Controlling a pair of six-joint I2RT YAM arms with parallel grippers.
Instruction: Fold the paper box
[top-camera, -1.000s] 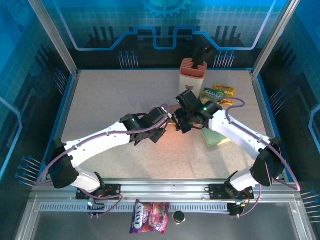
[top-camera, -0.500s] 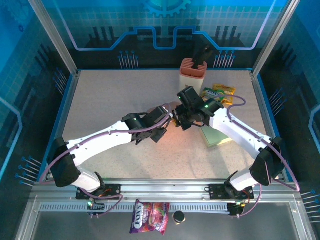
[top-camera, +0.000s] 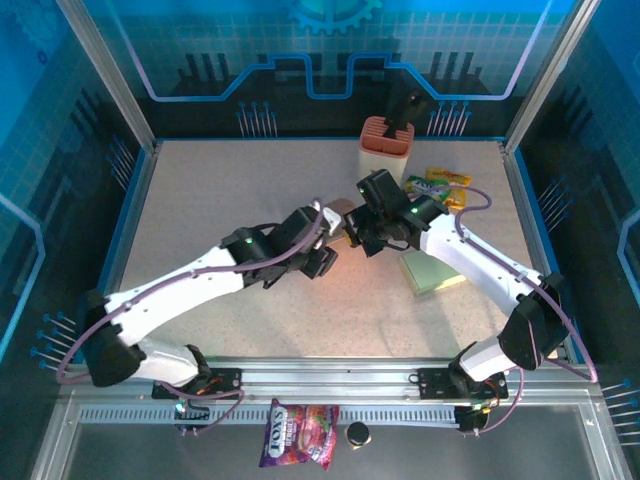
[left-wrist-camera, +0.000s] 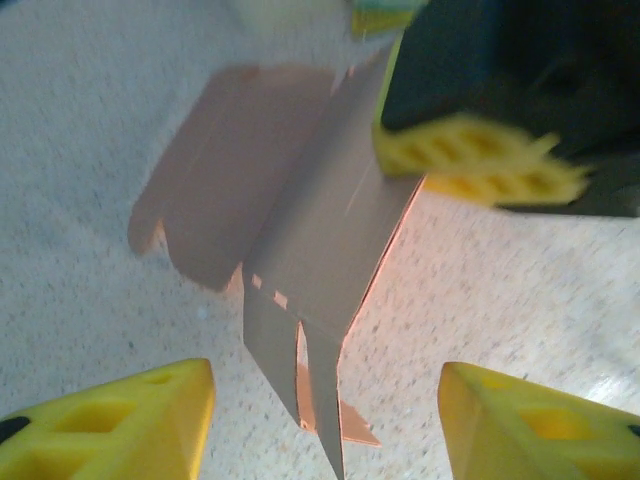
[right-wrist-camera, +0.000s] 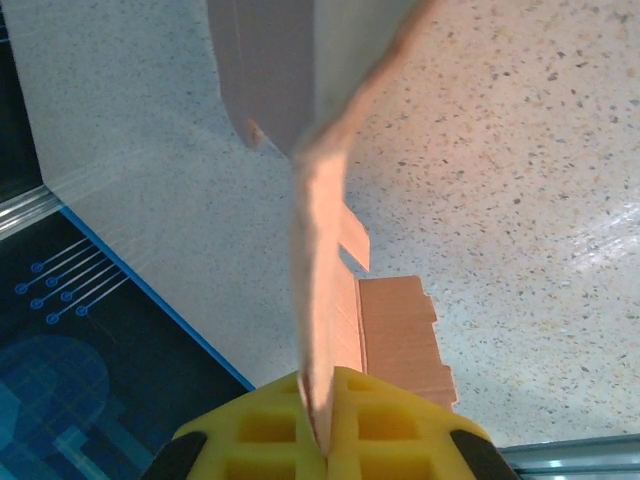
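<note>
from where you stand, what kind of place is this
Probably a robot demo or test cell: an aluminium frame with blue printed panels encloses a speckled table, and snack packets lie about.

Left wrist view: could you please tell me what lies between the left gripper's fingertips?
In the left wrist view, the paper box's near flaps sit between the fingertips, touching neither.

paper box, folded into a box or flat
The paper box is partly folded: one panel hangs above the table, another stands up, end flaps loose. The right claw pinches its edge.

Tan paper box (left-wrist-camera: 310, 240), flaps spread, one panel raised, held above speckled table (top-camera: 200, 200)
</note>
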